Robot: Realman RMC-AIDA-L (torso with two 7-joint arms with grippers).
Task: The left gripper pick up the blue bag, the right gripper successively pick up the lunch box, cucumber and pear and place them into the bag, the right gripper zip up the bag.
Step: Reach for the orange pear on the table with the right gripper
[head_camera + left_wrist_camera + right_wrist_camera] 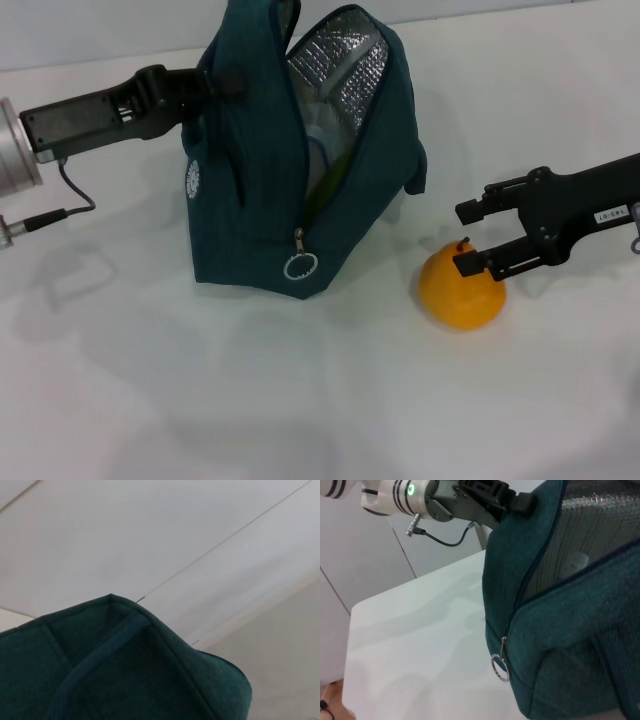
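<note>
The blue bag stands upright in the middle of the white table, its mouth open and the silver lining showing. My left gripper is shut on the bag's top edge at its upper left; the right wrist view shows that left gripper clamped there. Inside the bag I see the clear lunch box and a strip of the green cucumber. The zipper ring pull hangs low at the bag's front. The orange pear lies on the table to the bag's right. My right gripper is open, its fingers above the pear's back edge.
The left arm's thin cable trails over the table at the far left. The table's edge shows in the right wrist view. The left wrist view shows only bag fabric and a pale wall.
</note>
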